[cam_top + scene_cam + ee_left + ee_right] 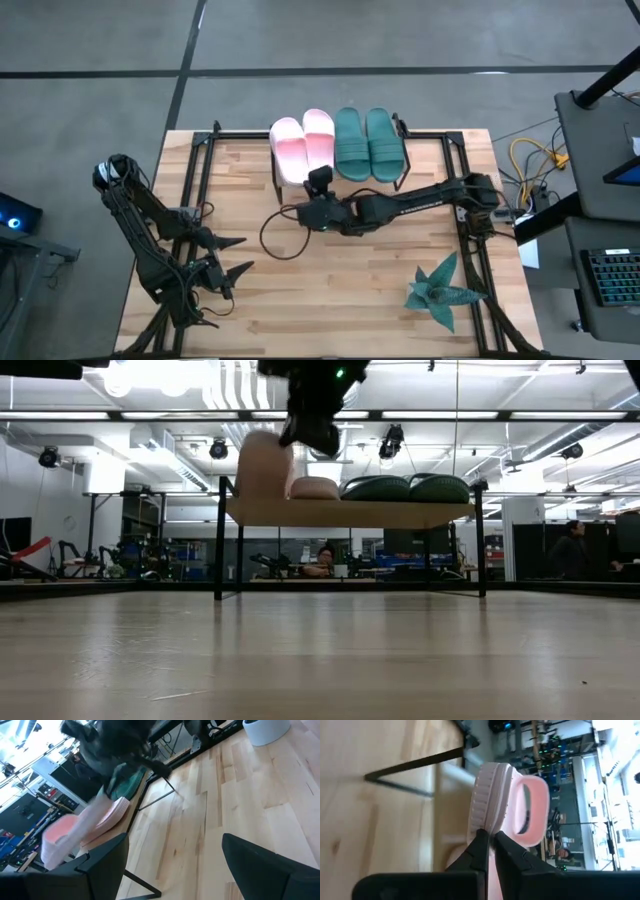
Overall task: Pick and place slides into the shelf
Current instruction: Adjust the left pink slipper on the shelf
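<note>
While the butcher-block table lies under bright workshop lights, the right gripper pinches a tilted pink slide on the shelf; left gripper gapes wide.

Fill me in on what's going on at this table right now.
The right arm reaches across to the shelf at the far edge of the table, its tool shut on the edge of a pale pink slide, which stands tipped up on the shelf's end. The other pink slide and the two teal-green slides already lie flat on the shelf. The left arm waits near the table's left edge, its tool open and empty. A spiky teal plant sits near the right front corner.
</note>
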